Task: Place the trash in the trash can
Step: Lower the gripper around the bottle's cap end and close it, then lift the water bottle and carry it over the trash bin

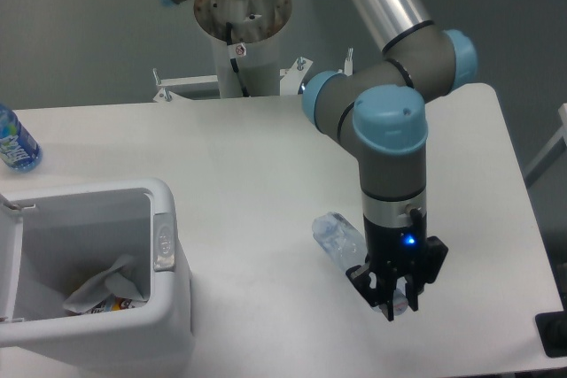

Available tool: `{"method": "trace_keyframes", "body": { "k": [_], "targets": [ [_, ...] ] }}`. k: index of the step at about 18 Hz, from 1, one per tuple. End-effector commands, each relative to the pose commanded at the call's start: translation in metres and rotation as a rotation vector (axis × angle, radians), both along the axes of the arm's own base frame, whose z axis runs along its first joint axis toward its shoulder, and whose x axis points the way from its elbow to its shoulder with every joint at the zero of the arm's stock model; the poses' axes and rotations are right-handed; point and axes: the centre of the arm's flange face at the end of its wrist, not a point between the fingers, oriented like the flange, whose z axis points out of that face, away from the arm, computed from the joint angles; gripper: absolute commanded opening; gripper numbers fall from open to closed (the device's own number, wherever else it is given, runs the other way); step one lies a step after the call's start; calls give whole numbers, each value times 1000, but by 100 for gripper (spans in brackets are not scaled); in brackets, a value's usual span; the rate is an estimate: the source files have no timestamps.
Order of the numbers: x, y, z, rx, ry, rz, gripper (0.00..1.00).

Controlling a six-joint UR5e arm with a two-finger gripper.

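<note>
Hanging over the near right part of the table (266,157), the gripper (398,294) points down at a tilt toward the near end of the crushed bottle (341,238), which lies flat and slants from far left to near right. Its fingers sit around that near end, but whether they have closed on it I cannot tell from this single view. The trash can (168,307) stands at the near left, lid open, well apart from the bottle, and the packet (102,289) already lies inside it. An intact water bottle (16,141) stands at the far left edge. Thin clear plastic like this should be very light, springy and slippery, so a grip across a stiffer end or ridge seems safer than across the flattened middle.
</note>
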Motion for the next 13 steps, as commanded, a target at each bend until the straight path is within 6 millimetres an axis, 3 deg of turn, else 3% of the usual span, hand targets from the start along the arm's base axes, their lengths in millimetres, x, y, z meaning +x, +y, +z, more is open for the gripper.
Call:
{"method": "trace_keyframes", "body": {
  "k": [6,13],
  "targets": [
    [12,1,61,74,65,10,21],
    [66,4,135,174,168,-34,21]
  ]
}}
